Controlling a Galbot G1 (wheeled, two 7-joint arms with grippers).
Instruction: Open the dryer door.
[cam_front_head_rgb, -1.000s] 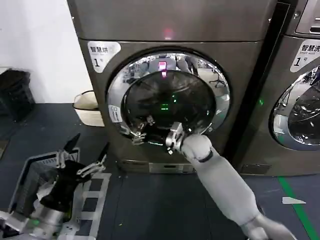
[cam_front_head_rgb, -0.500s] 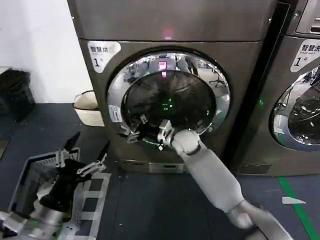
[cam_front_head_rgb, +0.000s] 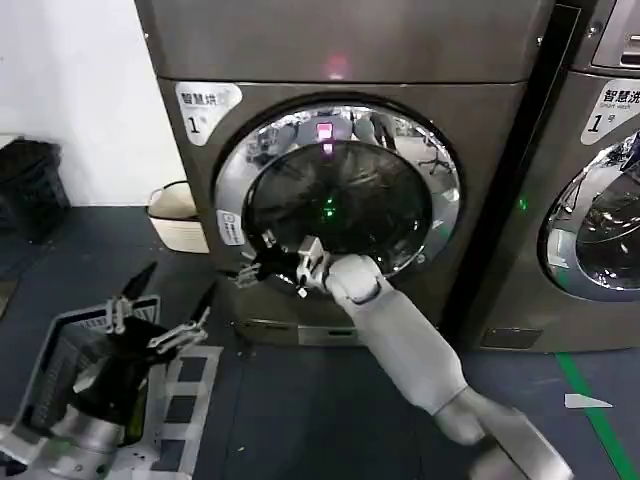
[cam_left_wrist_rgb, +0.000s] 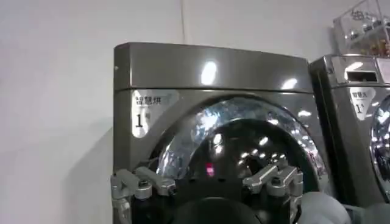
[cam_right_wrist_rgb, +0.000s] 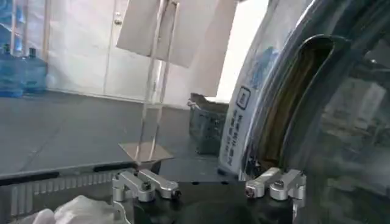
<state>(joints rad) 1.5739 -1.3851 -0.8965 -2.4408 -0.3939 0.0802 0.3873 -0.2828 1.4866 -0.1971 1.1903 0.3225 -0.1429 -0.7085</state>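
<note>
My worry is a slip: the right claw (cam_front_head_rgb: 262, 268) sits at the lower left edge of the dryer door (cam_front_head_rgb: 338, 197), fingers spread, and if a fingertip only skates on the mirror-chrome ring instead of catching the recessed handle slot (cam_right_wrist_rgb: 298, 103), the pull gets nothing. The door looks shut against the dryer (cam_front_head_rgb: 340, 60). My right arm reaches up and leftward from low right, wrist bent. The left claw (cam_front_head_rgb: 160, 310) hangs open, in the air above the basket.

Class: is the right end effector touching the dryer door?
Cannot tell: in the head view the right end effector overlaps the dryer door at its lower left rim, no contact or gap plain.
</note>
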